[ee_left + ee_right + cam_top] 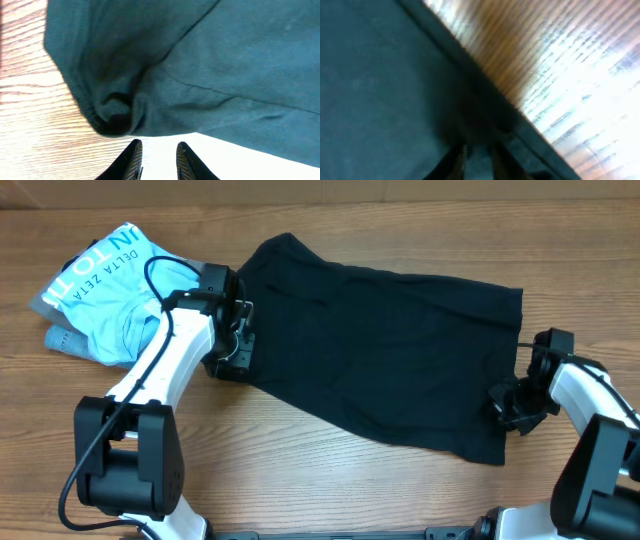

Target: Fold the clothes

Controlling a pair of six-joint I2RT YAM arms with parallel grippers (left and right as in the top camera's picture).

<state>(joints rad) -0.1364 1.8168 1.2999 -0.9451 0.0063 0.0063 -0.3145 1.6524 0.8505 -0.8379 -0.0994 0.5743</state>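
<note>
Your black garment [380, 350] lies lengthwise between the arms. The left gripper [158, 146], partly closed, faces its left edge; the right gripper [477, 151] meets the right hem, grip indeterminate.

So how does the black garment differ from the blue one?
The black garment lies spread out mid-table; the blue one is bunched up at the far left. Black is plain, blue carries printed lettering. Black covers far more surface than blue. Both rest on the wooden table.
</note>
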